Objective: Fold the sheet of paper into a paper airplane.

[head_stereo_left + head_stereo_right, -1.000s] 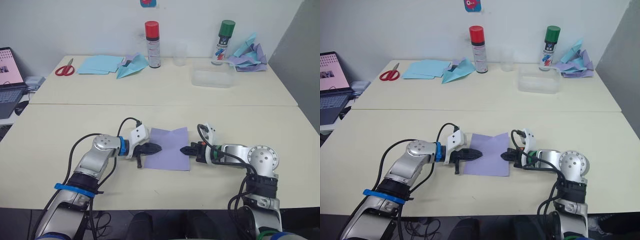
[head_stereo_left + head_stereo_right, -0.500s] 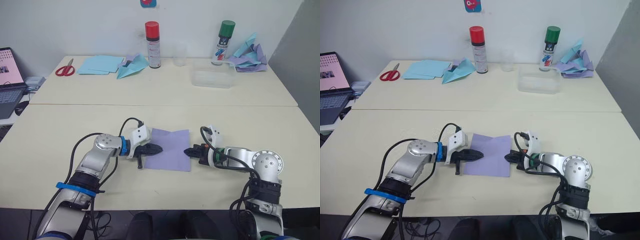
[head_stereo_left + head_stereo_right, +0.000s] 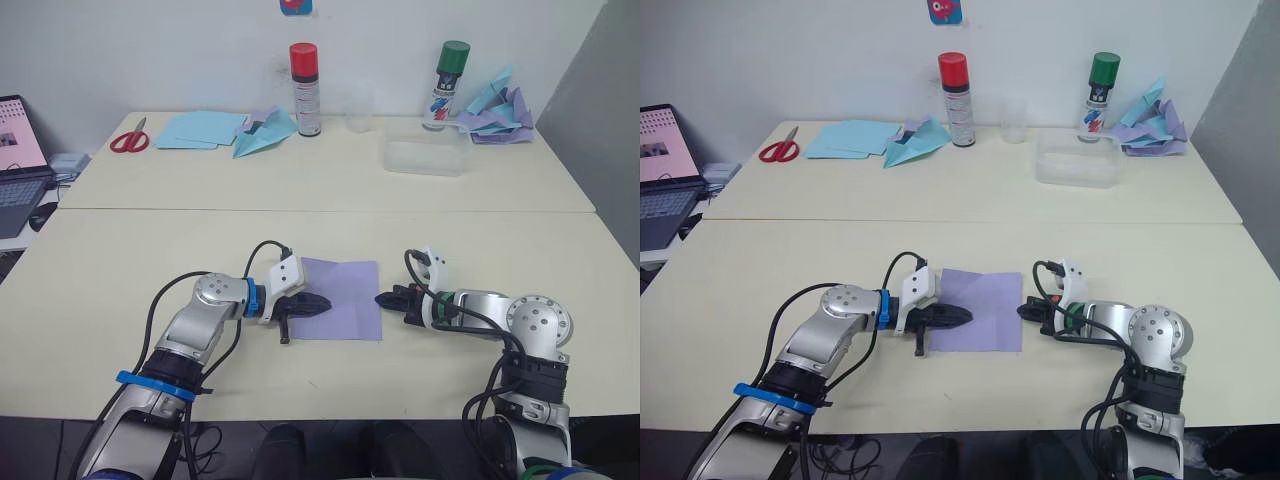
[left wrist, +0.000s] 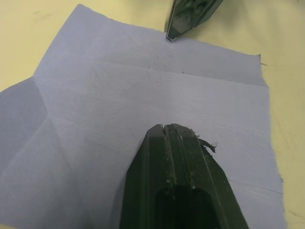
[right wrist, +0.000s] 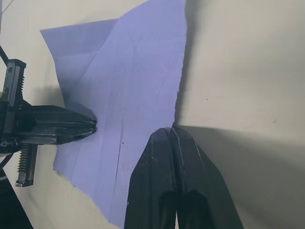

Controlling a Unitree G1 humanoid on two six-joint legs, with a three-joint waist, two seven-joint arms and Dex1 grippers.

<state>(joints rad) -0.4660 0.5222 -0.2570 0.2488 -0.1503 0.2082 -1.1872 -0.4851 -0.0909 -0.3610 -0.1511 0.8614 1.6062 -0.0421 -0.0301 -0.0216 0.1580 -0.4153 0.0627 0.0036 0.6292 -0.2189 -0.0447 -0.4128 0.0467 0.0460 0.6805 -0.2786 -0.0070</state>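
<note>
The sheet of paper (image 3: 346, 288) lies flat on the near table, pale lavender with faint creases and a raised flap at its far left corner. My left gripper (image 3: 323, 303) is shut, its tip resting on the sheet's left half (image 4: 119, 90). Shut as well, my right gripper (image 3: 381, 298) points at the sheet's right edge, tip just touching it (image 5: 170, 130). The two tips face each other across the sheet. Neither holds the paper. The paper airplane is on the far table.
On the far table stand a red-capped spray can (image 3: 304, 88), a green-capped can (image 3: 446, 85), a clear cup (image 3: 361, 108) and a clear plastic box (image 3: 424, 156). Scissors (image 3: 129, 137), light blue sheets (image 3: 200, 128), a blue plane (image 3: 265, 132), a paper heap (image 3: 497, 110). Laptop (image 3: 18, 165) far left.
My right gripper has drawn back to the right, from over the sheet to its right edge. The left gripper has slid slightly further right onto the sheet.
</note>
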